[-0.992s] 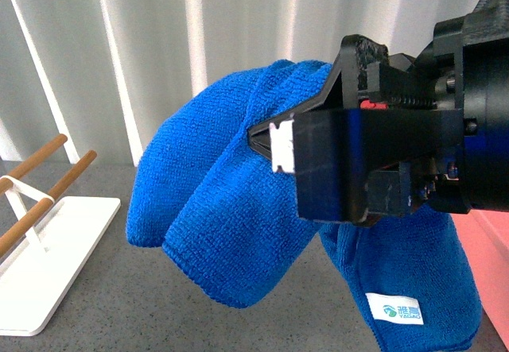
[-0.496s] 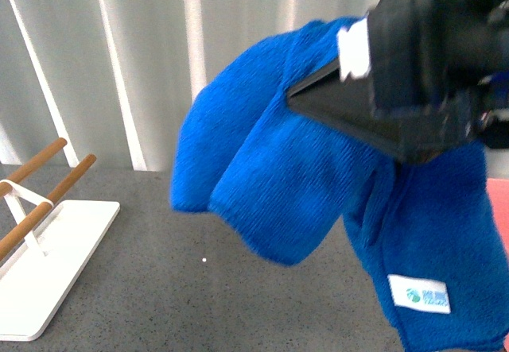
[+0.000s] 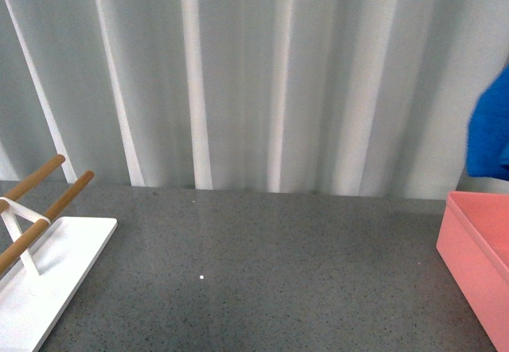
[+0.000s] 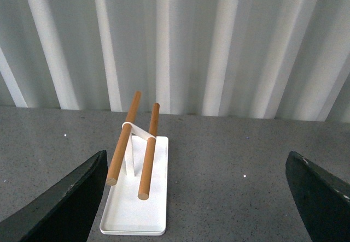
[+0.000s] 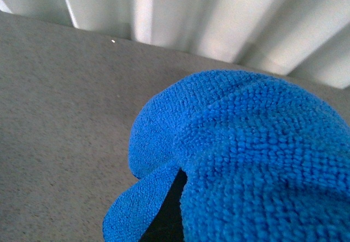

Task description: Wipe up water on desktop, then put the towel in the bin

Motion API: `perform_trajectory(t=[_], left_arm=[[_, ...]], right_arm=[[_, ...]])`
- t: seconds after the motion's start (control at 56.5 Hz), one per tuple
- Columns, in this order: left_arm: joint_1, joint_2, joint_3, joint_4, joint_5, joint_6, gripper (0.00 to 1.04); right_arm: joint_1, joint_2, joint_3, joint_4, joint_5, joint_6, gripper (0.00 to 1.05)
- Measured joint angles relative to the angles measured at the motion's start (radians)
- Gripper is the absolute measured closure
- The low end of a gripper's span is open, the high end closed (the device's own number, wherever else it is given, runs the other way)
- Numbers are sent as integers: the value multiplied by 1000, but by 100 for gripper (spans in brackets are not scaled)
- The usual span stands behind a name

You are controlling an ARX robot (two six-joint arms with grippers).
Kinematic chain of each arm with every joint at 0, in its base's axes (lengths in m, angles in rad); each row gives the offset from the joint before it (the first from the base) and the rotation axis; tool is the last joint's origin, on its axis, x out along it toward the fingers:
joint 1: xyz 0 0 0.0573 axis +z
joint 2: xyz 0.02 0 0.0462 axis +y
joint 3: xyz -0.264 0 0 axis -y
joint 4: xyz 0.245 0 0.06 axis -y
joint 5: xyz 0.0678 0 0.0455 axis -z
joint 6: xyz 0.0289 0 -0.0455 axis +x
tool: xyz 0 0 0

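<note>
The blue towel (image 3: 491,133) shows only as a patch at the right edge of the front view, hanging in the air above the pink bin (image 3: 477,257). In the right wrist view the towel (image 5: 246,154) fills most of the picture and hides my right gripper, which is shut on it; only a dark sliver of a finger (image 5: 169,214) shows. My left gripper (image 4: 199,198) is open and empty above the dark grey desktop (image 4: 229,171), its two dark fingers (image 4: 65,198) spread wide. The desktop (image 3: 262,272) shows no clear water.
A white rack base with two wooden bars (image 3: 32,249) stands at the front view's left; it lies between the left fingers in the left wrist view (image 4: 136,193). A white ribbed wall (image 3: 254,74) runs behind the desktop.
My right gripper has carried the towel up and to the right, from the middle of the front view almost out of it. The bin's corner is now uncovered.
</note>
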Motion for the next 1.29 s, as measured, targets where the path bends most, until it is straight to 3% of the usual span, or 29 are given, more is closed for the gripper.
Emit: perform_trajectory(t=[0.354,0.868,1.293], left_arm=[[0,0,0,0,0,0,7],[0,0,0,0,0,0,7],[0,0,0,0,0,1,7]], right_arm=[[-224,182,28,-34,-106,-37,100],[-288,291,39,0,-77,-44,100],[-309,312,43,-13,-65,-40,29]])
